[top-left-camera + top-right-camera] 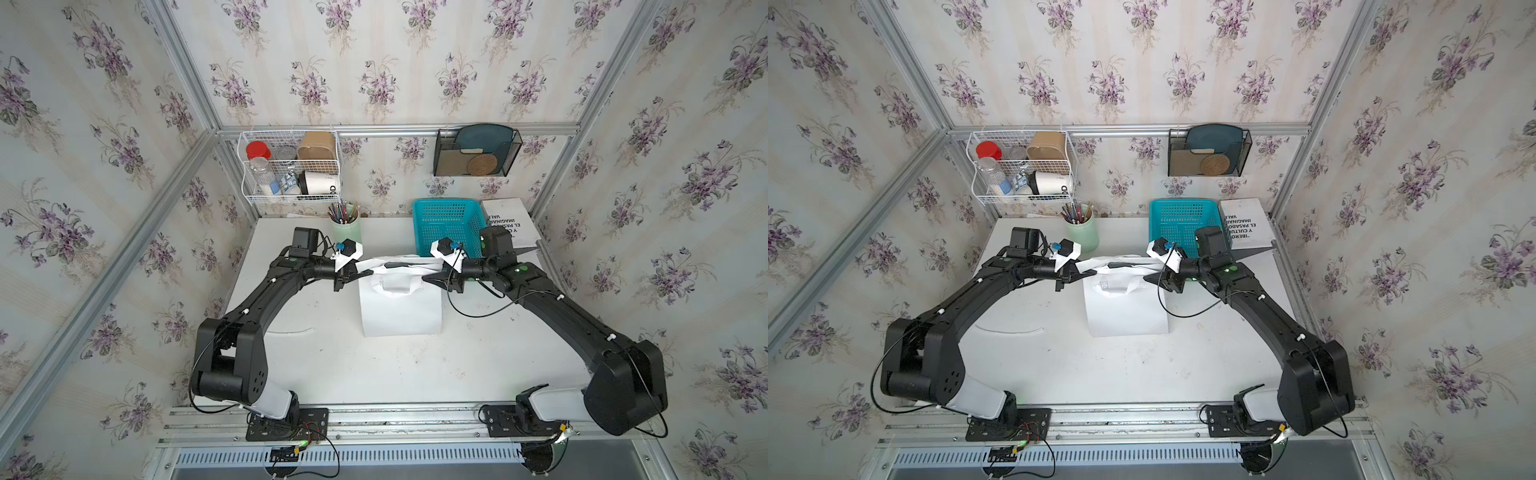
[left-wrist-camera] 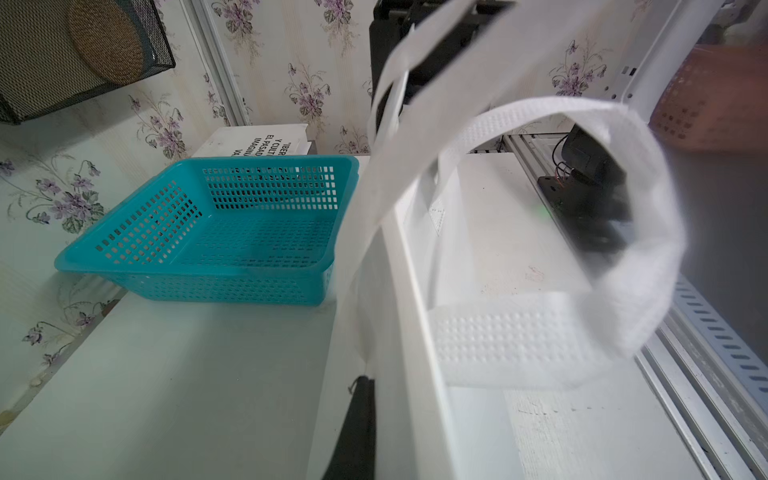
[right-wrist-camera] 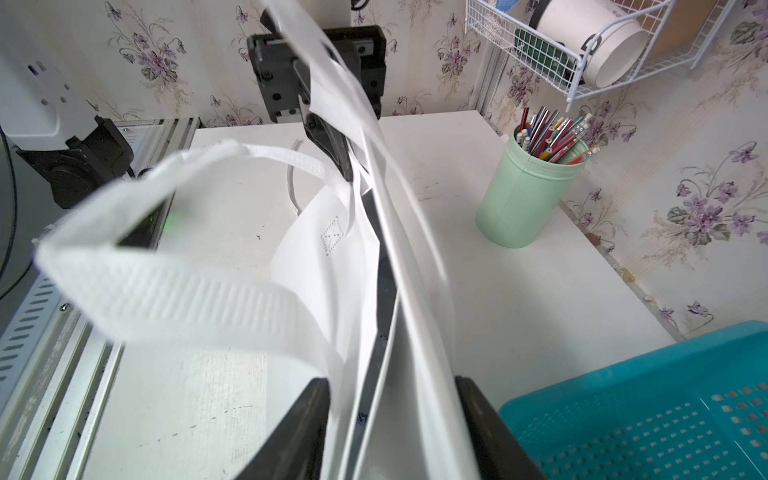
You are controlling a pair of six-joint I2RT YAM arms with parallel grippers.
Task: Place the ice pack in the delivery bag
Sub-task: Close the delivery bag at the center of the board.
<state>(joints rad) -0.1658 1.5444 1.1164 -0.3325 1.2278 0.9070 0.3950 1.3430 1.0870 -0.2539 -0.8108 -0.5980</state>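
Note:
The white delivery bag [image 1: 401, 311] [image 1: 1125, 311] stands mid-table, its mouth pulled nearly flat between both arms. My left gripper [image 1: 365, 273] [image 1: 1090, 273] [image 2: 374, 382] is shut on the bag's left rim; one black finger [image 2: 357, 415] lies against the wall. My right gripper [image 1: 428, 277] [image 1: 1148, 279] [image 3: 390, 380] is open, its fingers wide apart with the right rim [image 3: 374, 332] loose between them. A strap handle [image 2: 623, 249] [image 3: 166, 291] loops out to the side. The ice pack is hidden; only a thin dark slit [image 1: 392, 264] shows in the mouth.
An empty turquoise basket [image 1: 446, 203] [image 2: 266, 160] [image 3: 623, 374] sits behind my right gripper, with a white book [image 1: 509, 220] beside it. A green pencil cup [image 1: 346, 226] [image 3: 523, 199] stands behind my left gripper. A wire rack [image 1: 291, 166] and a black mesh holder [image 1: 476, 151] hang on the back wall.

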